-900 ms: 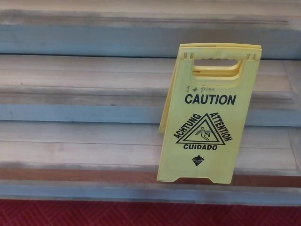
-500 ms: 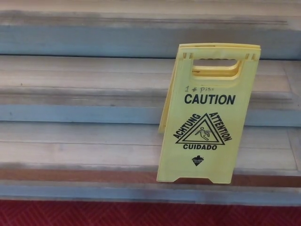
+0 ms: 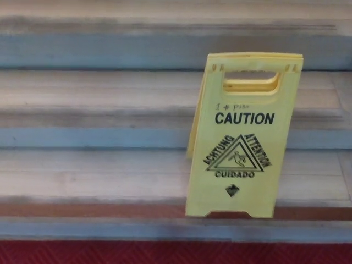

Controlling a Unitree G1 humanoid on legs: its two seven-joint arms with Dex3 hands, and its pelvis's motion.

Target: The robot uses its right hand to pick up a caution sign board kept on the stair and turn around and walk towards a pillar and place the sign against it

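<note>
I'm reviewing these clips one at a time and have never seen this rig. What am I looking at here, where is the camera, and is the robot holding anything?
The picture comes from a camera on the head of a humanoid robot, looking down at what stands in front of it. No part of the robot shows: neither hand nor arm is in the frame, so nothing is held. What you see is a flight of pale stone stairs with a strip of red floor at the bottom. On the lowest step, right of the middle, stands a yellow caution sign board, upright and slightly opened, with a carrying slot at its top. It reads CAUTION, ACHTUNG, ATTENTION, CUIDADO. The picture is a little blurred. The pick-up has not begun.
</note>
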